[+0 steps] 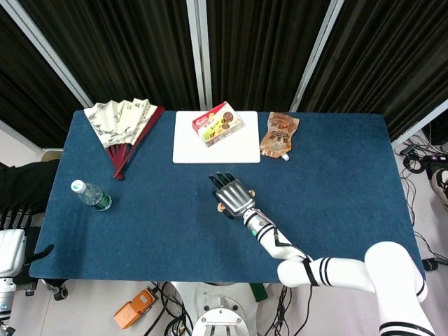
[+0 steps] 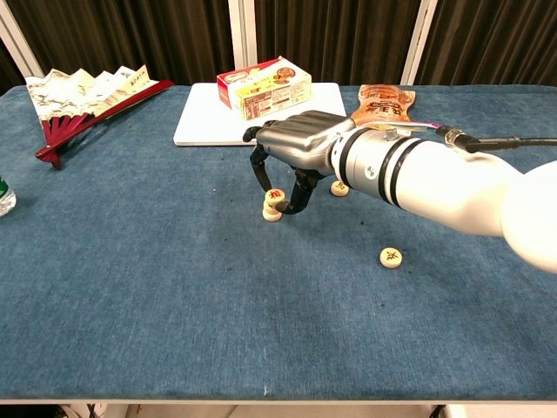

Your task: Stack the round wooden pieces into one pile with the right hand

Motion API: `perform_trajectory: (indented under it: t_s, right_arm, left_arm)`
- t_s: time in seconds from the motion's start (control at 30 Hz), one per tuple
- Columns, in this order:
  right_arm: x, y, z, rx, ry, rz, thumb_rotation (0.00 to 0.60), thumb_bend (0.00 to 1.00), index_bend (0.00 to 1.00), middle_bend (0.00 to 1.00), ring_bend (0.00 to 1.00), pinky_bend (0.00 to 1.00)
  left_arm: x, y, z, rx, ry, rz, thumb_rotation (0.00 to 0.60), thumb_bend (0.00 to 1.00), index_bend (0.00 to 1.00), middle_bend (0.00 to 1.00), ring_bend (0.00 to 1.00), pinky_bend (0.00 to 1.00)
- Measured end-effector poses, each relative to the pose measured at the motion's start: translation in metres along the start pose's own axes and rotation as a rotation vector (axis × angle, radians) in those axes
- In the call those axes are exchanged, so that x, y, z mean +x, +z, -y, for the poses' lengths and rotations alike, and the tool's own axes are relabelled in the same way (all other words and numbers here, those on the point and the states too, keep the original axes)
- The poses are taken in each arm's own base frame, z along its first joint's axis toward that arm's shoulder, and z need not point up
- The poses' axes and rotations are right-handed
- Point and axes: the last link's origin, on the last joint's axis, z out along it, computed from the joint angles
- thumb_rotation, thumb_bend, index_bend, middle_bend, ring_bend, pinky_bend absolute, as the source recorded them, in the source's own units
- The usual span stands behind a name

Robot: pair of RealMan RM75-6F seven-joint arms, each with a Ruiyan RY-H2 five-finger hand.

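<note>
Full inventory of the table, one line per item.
Round wooden pieces: four visible, pale wood; two stacked under the fingers, one behind the hand, one alone near the front.
Fan: one, cream and dark red, far left.
Board: one, white, far centre.
Snack box: one, red-yellow, on the board.
Pouch: one, brown, right of board.
Bottle: one, clear, green label, left edge.
Table: blue cloth.
Right hand: silver-black, fingertips at the stack.
Left hand: white with dark fingers, off the table's left edge.

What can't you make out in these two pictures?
- Head view: the right hand covers the wooden pieces; only parts of two show.
- Chest view: the fingers partly hide the small stack; its piece count is unclear.
- Left hand: cut off by the head view's left edge; absent from chest view.
</note>
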Motion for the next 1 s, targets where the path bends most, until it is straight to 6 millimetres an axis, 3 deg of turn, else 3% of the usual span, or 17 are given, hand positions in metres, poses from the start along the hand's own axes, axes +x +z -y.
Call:
perform_trajectory:
  t_s: [0.4,0.7,1.0]
  right_arm:
    - [-0.002,-0.001,0.001,0.007,-0.007,0.006,0.600,0.51,0.45,0.10,0.09,0.15]
    - [0.001,-0.007,-0.002,0.013,-0.015,-0.008,0.600,0.49,0.44,0.10,0.09,0.14]
    - [0.010,-0.021,-0.039,-0.079,-0.004,-0.034,0.600,0.42,0.44,0.10,0.09,0.15]
  left_arm:
    - [-0.001,0.002,0.000,0.000,-0.001,0.001,0.600,0.00,0.11,0.09,0.06,0.00]
    - [-0.001,0.003,0.000,-0.003,-0.004,0.000,0.600,0.00,0.11,0.09,0.06,0.00]
    - [-0.001,0.005,-0.001,-0.010,-0.006,-0.002,0.600,0.00,0.11,0.09,0.06,0.00]
